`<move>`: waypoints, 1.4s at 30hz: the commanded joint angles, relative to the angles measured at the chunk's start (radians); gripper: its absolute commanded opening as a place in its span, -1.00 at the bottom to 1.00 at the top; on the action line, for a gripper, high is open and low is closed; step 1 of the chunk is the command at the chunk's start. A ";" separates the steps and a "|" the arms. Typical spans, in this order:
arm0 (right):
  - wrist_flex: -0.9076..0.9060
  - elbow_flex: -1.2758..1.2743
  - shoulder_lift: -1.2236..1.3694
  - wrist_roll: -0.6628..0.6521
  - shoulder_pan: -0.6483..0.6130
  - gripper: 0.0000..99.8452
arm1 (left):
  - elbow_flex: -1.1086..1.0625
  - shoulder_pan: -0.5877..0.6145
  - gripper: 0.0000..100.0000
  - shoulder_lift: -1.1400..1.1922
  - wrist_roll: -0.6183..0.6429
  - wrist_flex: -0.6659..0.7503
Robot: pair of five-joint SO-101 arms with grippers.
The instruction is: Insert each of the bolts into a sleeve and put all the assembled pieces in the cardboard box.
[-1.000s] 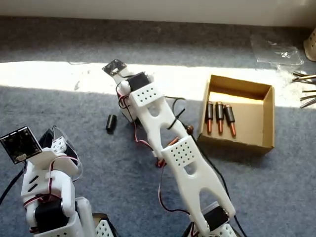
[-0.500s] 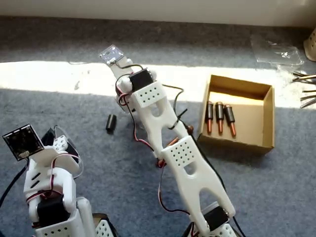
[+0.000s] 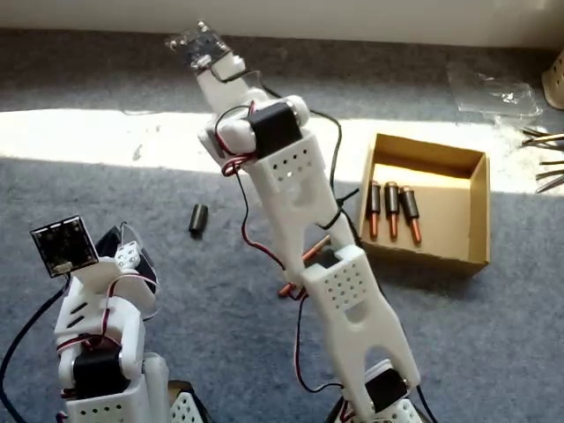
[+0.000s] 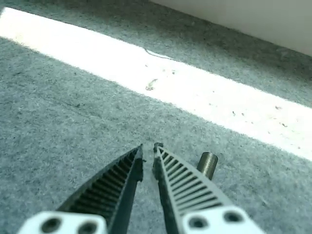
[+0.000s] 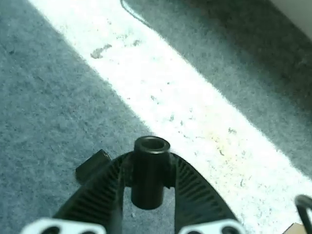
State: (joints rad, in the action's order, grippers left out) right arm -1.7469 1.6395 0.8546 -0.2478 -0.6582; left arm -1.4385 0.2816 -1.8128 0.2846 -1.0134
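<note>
Nearest me, the left arm [image 3: 99, 308] sits at the near left of the desk [image 3: 458, 335]. The left jaws are pressed together on nothing, with only a hairline between the tips. Just past those tips a loose sleeve [image 4: 208, 164] lies on its side on the grey carpet, apart from everything else.

A little further on, close beside the right arm [image 3: 295, 189], a copper-coloured end [image 3: 287, 289] pokes out from under the links. I take it for a bolt, though most of it is hidden.

Now the right jaws: they're pinching a second sleeve [image 5: 148, 187] around its middle, open bore turned toward the wrist camera, out over the sunlit strip. It looks lifted clear of the carpet.

Further back and to the right, the cardboard box [image 3: 480, 220] holds three assembled pieces [image 3: 391, 211] side by side, copper ends toward the near side. Beyond the box a clear plastic bag [image 3: 493, 88] lies by the far edge.

I read this as midway: three done, at least one pair to go. The step in hand is presenting the sleeve for insertion. Next I'd want the left jaws to spread, come down on that bolt and lift it, then line its shaft up with the bore. Alignment matters more than push here; a tilted bolt could jam or knock the sleeve out of the grip.
</note>
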 commanded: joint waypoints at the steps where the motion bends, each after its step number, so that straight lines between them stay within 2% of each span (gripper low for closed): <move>1: -0.019 0.053 -0.151 0.005 0.018 -0.99 | 0.010 -0.024 -0.88 -0.012 -0.031 0.029; 16: -0.016 -0.662 -0.745 0.003 0.018 -0.99 | 0.007 -0.025 -0.88 -0.012 -0.034 0.029; 19: -0.015 -0.805 -0.901 0.003 0.016 -0.99 | -0.018 -0.030 -0.88 -0.012 -0.098 0.032; 26: -0.013 -1.122 -1.227 0.002 0.022 -0.99 | -0.090 -0.160 -0.88 -0.012 -0.203 0.112; 32: 0.059 -1.369 -1.440 0.002 0.130 -0.99 | -0.105 -0.173 -0.88 -0.010 -0.293 0.118; 38: 0.140 -1.652 -1.636 0.002 0.200 -0.99 | -0.114 -0.292 -0.88 -0.007 -0.413 0.115; 42: 0.214 -1.860 -1.788 0.002 0.240 -0.99 | -0.096 -0.348 -0.88 -0.005 -0.479 0.064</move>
State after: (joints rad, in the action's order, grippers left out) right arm -1.6057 -0.1112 -0.8255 -0.2478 -0.4526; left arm -1.5658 -0.0146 -1.8113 -0.1557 -0.9244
